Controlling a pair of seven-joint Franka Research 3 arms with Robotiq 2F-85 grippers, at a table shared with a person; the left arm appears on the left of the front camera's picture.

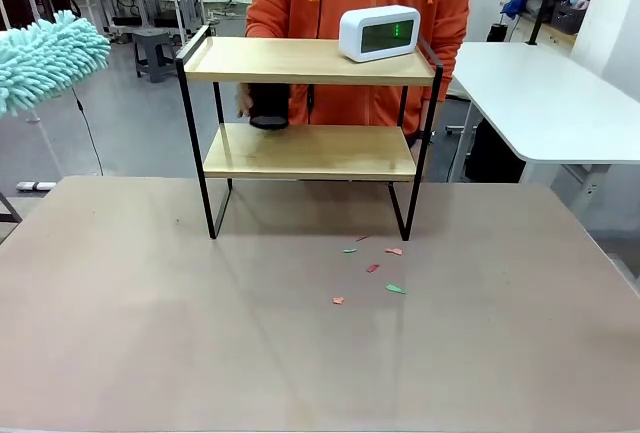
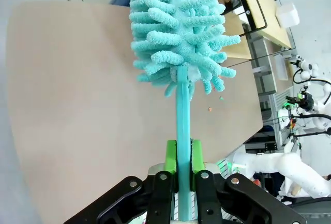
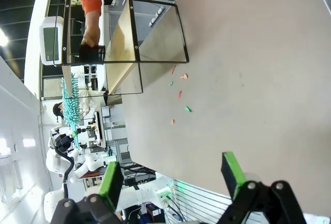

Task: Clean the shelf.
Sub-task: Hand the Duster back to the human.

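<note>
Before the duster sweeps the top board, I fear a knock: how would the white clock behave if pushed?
The clock looks like light plastic, so it would probably slide easily on the smooth top board. It stands upright near the board's right end, so a high push might tip it. The soft strands of the duster would likely bend first.

Teal duster; black-framed shelf (light wood boards); white clock.

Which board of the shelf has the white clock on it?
The top board, with the white clock standing at its right end. The lower board carries no clock.
</note>
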